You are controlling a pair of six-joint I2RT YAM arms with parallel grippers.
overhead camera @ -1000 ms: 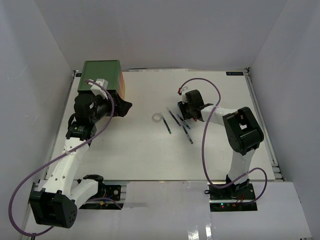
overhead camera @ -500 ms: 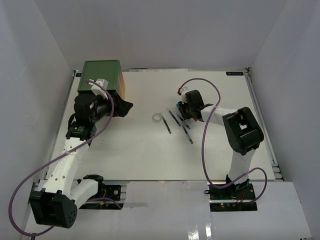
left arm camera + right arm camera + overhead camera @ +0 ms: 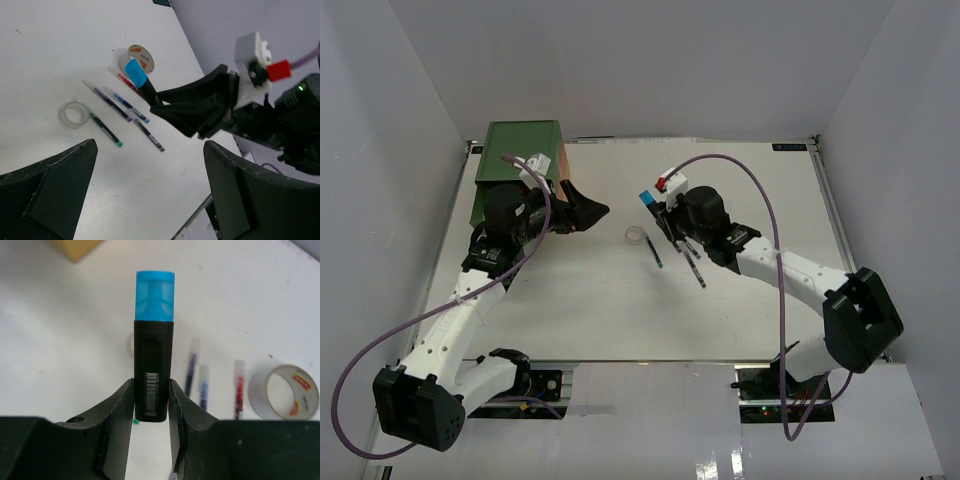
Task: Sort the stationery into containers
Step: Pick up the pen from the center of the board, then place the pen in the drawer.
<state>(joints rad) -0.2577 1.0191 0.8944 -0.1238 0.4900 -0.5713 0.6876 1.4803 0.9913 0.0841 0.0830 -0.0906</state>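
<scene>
Clamping the blue-capped marker pretty tight, the right gripper hovered near the pens, and the left gripper hung wide open by the chest.

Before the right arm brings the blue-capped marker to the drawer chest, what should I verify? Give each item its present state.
1. Grip: right gripper pinches the blue-capped marker at its body: ok.
2. Marker clear above the table: ok.
3. Left gripper open, empty: ok.
4. Drawer open on the chest: cannot tell, only its green top shows.
5. Path: left gripper sits between marker and chest: probably not ok.
</scene>
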